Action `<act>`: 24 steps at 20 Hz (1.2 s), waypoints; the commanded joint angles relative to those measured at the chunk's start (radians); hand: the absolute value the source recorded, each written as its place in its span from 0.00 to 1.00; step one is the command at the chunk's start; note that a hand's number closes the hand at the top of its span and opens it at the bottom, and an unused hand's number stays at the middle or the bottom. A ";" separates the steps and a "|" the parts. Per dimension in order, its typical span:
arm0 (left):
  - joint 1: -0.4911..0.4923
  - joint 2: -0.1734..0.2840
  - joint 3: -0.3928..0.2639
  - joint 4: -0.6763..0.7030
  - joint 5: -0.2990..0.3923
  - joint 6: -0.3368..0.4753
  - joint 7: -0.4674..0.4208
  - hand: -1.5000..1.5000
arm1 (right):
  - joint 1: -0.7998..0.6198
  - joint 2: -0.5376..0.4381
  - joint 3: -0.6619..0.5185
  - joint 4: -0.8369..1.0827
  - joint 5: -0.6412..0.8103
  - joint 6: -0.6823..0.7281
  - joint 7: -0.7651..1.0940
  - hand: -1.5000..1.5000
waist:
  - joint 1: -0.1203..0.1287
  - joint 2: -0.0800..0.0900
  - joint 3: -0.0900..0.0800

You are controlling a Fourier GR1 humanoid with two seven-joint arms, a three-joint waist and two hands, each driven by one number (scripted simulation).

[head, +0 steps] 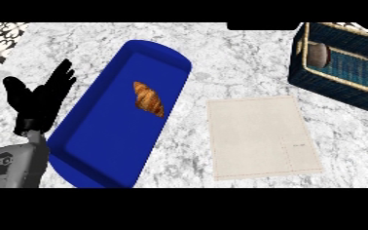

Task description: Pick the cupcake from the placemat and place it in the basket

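Left hand: my left hand [39, 100] stands at the view's left edge, fingers straight and spread upward, holding nothing. I read it as parked out of the way, not reaching.

Blue tray: just to the right of that hand lies a long blue tray [86, 151], set slantwise on the marble table [237, 48]. Its raised rim keeps what it carries in place.

Croissant: a browned croissant [148, 98] rests on the tray's floor, further right of the hand and apart from it. It is no part of my job, so I judge it a distractor.

Placemat: well to the right of the hand, a pale placemat [262, 136] lies flat with nothing on it.

Basket: farthest from the hand, at the upper right, sits a dark woven basket [345, 85], open side up to receive things.

Cupcake: a brownish round shape [319, 54] shows inside the basket. I take it to be the cupcake, already delivered, though it is too small to be sure.

Right hand: not in view.
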State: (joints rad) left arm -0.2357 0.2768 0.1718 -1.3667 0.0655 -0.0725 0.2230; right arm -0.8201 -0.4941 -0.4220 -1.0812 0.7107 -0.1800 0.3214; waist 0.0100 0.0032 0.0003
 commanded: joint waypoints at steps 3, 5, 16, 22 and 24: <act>-0.046 -0.022 -0.008 0.001 -0.012 0.027 0.037 0.50 | -0.060 0.003 -0.018 0.067 -0.076 -0.050 -0.075 0.00 | -0.003 -0.001 0.000; 0.020 -0.031 -0.026 -0.041 -0.014 0.011 0.021 0.50 | -0.039 -0.055 -0.102 0.089 -0.126 -0.066 -0.097 0.00 | -0.001 -0.001 0.000; 0.078 0.017 0.027 -0.045 0.008 -0.024 -0.018 0.50 | 0.122 -0.245 -0.423 0.022 -0.457 0.096 -0.069 0.00 | -0.021 -0.006 0.000; 0.040 -0.006 0.005 -0.069 0.007 -0.009 0.042 0.50 | 0.299 -0.379 -0.529 0.119 -0.595 0.356 -0.149 0.00 | -0.020 -0.004 0.001; 0.027 -0.007 0.024 -0.056 0.001 0.021 0.045 0.50 | 0.395 -0.424 -0.599 0.119 -0.650 0.458 -0.185 0.00 | -0.035 -0.006 0.001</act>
State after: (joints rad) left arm -0.1968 0.2681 0.1829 -1.4132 0.0614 -0.0649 0.2470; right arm -0.5476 -0.8361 -0.9345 -1.0149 0.1449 0.1250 0.2079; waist -0.0190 -0.0031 0.0008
